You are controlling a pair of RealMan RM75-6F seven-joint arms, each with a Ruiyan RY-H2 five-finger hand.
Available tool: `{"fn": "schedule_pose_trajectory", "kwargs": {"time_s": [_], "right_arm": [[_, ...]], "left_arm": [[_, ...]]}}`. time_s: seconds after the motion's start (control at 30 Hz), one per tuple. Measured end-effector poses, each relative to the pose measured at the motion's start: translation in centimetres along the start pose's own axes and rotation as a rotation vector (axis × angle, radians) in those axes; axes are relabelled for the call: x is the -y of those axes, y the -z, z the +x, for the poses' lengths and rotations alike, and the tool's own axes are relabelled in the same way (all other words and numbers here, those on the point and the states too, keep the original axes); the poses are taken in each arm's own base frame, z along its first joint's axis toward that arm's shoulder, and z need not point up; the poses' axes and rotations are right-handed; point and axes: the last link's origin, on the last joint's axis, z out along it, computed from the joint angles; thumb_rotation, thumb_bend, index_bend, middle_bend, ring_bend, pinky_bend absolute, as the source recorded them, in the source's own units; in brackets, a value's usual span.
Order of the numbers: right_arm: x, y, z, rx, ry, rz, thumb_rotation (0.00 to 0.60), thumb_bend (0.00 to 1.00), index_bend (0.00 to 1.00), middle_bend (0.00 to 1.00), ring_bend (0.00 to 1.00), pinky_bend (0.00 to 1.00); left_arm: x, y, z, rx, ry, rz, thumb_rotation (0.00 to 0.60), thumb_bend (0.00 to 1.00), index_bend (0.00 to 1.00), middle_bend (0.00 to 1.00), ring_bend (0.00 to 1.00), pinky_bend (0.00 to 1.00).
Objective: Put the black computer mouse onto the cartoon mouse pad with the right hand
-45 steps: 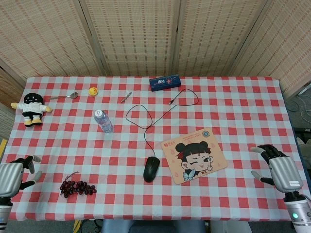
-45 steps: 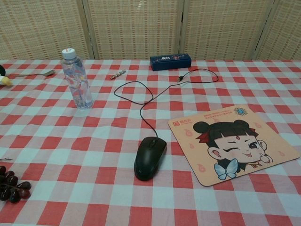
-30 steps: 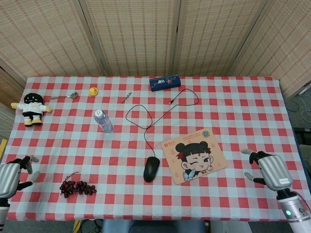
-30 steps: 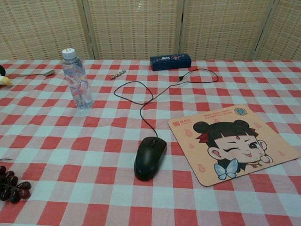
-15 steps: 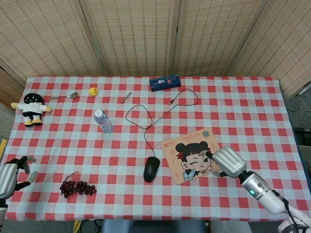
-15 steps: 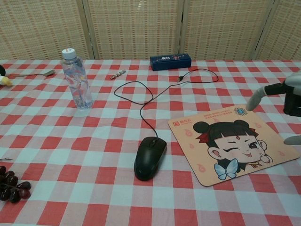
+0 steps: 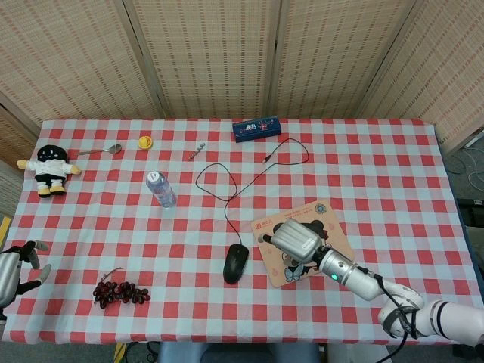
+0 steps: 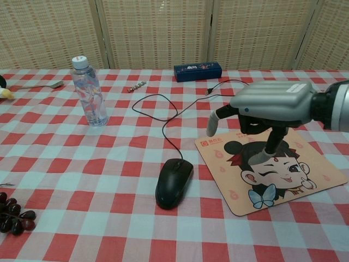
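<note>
The black computer mouse lies on the checked cloth just left of the cartoon mouse pad, its cable curling away toward the back. My right hand hovers palm down over the pad's left half, fingers apart and holding nothing, a short way right of the mouse. My left hand sits at the table's near left edge in the head view, fingers spread, with nothing in it.
A water bottle stands left of the cable loop. Dark grapes lie at the near left. A blue box, a plush doll, a spoon and a small yellow toy line the far side.
My right hand has swept left from the table's right edge to above the mouse pad, close to the mouse. The left hand has drawn back slightly. The mouse has not moved.
</note>
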Motion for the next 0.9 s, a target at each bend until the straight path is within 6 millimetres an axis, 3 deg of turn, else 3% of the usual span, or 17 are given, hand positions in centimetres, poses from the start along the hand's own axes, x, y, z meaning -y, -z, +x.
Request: {"fn": "schedule_pose_trajectory", "kwargs": {"time_s": [0.27,0.9], "right_arm": [[2.1,-3.3,-0.1,0.032,0.084,0.069,0.600,0.00,0.28,1.00,1.00,1.00],[5.6,-6.4,-1.0,0.017,0.206,0.176,0.600,0.00,0.27,1.00,1.00,1.00]], "left_arm": [[0.2,0.2,0.3,-0.019,-0.017,0.013,0.600,0.33,0.52,0.64,0.51,0.60],[0.4,0.0,0.1,-0.003,-0.020,0.020,0.600,0.33,0.52,0.64,0.51,0.60]]}}
